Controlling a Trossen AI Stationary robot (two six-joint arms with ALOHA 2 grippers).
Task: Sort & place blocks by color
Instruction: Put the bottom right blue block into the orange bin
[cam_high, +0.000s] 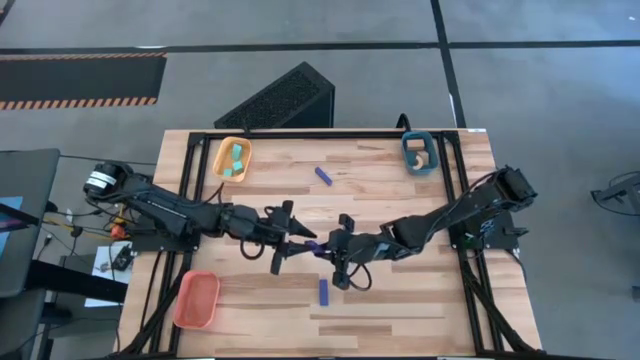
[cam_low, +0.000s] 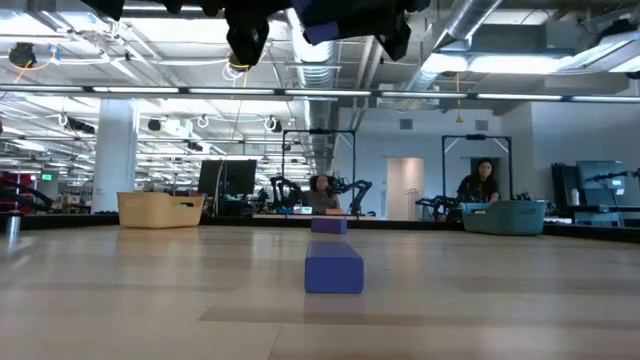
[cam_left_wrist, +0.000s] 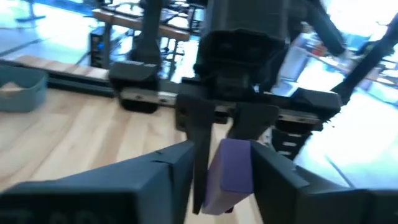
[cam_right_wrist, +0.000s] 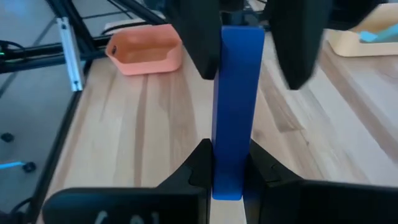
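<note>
a: blocks first. the dark blue bar (cam_right_wrist: 237, 112) held up over the middle of the desk (cam_high: 400, 190) looks like a small, stiff, light piece with flat faces, probably smooth painted wood, so i'd judge it slips if pinched near a tip. hold it across the long flat sides.

b: where does it sit in the jaws?

a: the right gripper (cam_right_wrist: 227, 165) is clamped on one end of it; the bar stands straight out from between those jaws. the left gripper (cam_right_wrist: 249, 46) meets it at the far end, one finger on each side, but apart from the bar in the right wrist view, so those jaws look open around it, not yet biting.

b: and the rest?

a: another blue bar (cam_high: 323, 290) lies flat on the desk just below the grippers, a third (cam_high: 323, 175) farther up. beyond, the salmon tray (cam_high: 196, 299) sits at the left near corner, the yellow-orange tray (cam_high: 232, 158) holds cyan pieces (cam_high: 235, 163), and the teal tray (cam_high: 418, 152) holds a tan piece (cam_high: 423, 158).
</note>
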